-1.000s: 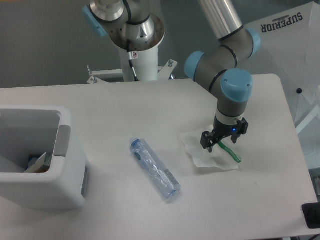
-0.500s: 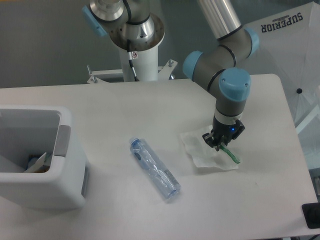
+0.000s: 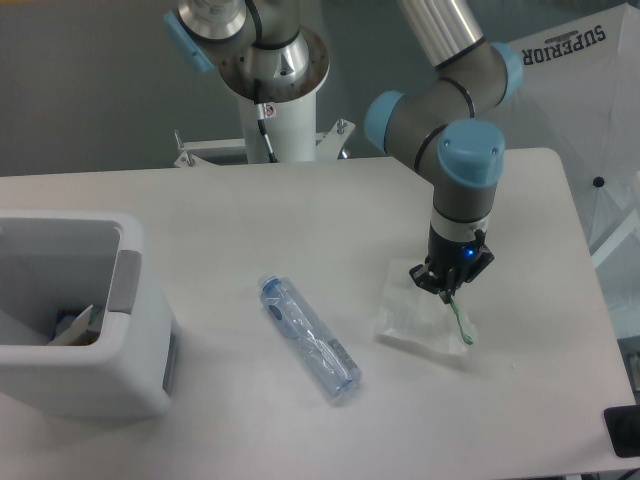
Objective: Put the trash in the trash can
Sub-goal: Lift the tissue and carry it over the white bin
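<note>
Fixed camera, looking down on a pale grey table (image 3: 300,215) before a dull grey-green wall (image 3: 90,90).

Gripper (image 3: 449,290) pinching the wrapper (image 3: 418,322) by its upper edge, green strip (image 3: 462,326) hanging below, lower part on the tabletop right of centre. Bottle (image 3: 308,337) lying flat mid-table, well apart from the trash can (image 3: 75,320) at left edge. White arm pedestal (image 3: 275,105) behind; white "SUPERIOR" sheet (image 3: 590,70) at upper right.
</note>
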You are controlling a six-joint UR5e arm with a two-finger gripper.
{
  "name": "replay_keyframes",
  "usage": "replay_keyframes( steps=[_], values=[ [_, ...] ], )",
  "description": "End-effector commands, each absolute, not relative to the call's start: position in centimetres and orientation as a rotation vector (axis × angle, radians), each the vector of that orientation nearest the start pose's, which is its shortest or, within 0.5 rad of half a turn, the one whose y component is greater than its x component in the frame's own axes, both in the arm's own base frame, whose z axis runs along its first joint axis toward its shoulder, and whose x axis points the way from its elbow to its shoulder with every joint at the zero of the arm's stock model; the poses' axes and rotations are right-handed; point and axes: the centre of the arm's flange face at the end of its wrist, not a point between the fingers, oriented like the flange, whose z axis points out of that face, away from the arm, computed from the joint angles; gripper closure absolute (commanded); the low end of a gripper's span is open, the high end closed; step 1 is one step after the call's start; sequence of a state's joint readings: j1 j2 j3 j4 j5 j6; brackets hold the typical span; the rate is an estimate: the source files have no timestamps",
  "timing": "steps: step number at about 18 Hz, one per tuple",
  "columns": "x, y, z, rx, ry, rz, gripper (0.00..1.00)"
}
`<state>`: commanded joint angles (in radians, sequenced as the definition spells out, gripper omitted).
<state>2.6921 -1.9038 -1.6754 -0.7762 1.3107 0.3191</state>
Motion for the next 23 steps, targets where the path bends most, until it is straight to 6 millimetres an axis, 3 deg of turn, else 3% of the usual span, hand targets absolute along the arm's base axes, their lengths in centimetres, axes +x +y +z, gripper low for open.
replay_keyframes(
  steps=[4,7,13,16,18,19,23],
  values=[
    [-48.9,42.8,42.8,-2.259,-1.013,-0.081,1.0],
    [-46.6,43.5,48.8,-2.147,-0.998,-0.114,1.0],
    [-37.6,47.7,57.7,-2.108,-0.741,-0.109,1.0],
    [-31.3,49.9,60.5,-2.114,-0.596,-0.118,1.0],
    [-29.2,49.8,62.2,-2.118,-0.484,-0.074,1.0],
    [-27.2,50.0,62.9,-2.12,-0.417,-0.064,1.0],
    [-21.0,51.7,63.6,-2.145,-0.168,-0.04,1.0]
  ],
)
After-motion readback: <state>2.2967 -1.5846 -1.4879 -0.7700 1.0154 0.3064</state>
